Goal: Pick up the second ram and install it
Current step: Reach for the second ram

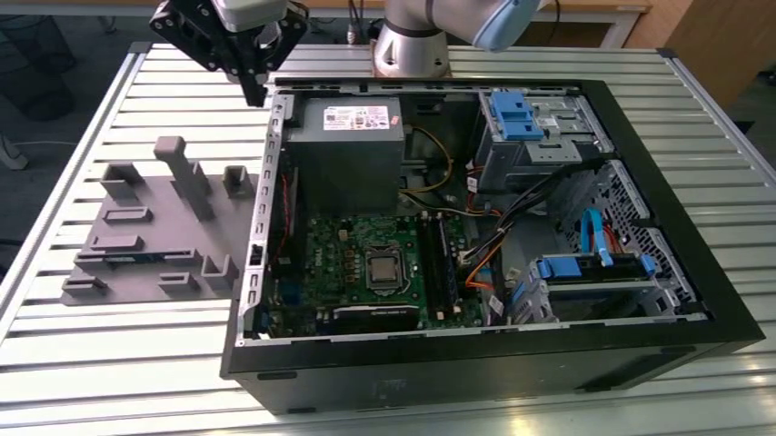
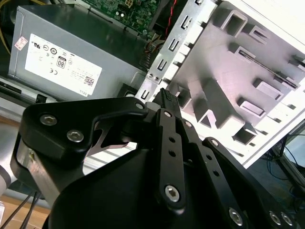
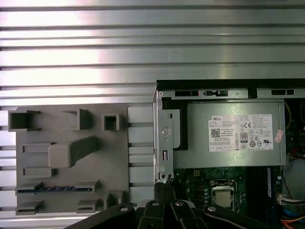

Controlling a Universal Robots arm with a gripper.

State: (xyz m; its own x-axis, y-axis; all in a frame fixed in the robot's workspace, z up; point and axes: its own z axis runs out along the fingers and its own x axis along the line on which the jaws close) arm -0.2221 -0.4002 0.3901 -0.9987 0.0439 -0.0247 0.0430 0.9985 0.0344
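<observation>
The pincer [image 1: 254, 91] hangs in the upper left of the exterior view, above the slatted desk [image 1: 109, 354] and just beside the corner of the open computer case [image 1: 485, 368] where the grey power supply [image 1: 345, 136] is mounted. Its fingers are together and nothing is clamped between them; the second wrist view shows the pincer [image 2: 165, 98] tapering to a single closed tip. A grey holding fixture [image 1: 145, 232] lies flat on the desk at the exterior view's left of the case, separated from the case wall by a strip of bare desk. The second ram [image 3: 55, 189] rests edge-up in one long slot of this fixture, visible in the first wrist view as a narrow blue strip between two raised brackets. The ram is apart from the pincer and outside the case. Inside the case, the green motherboard [image 1: 340, 263] occupies the lower centre of the exterior view, with the processor [image 1: 383, 270] at its middle and the long black memory slots [image 1: 442, 263] just to the processor's right in that view. Light-blue drive brackets [image 1: 515, 113] sit toward the right side of the case.
</observation>
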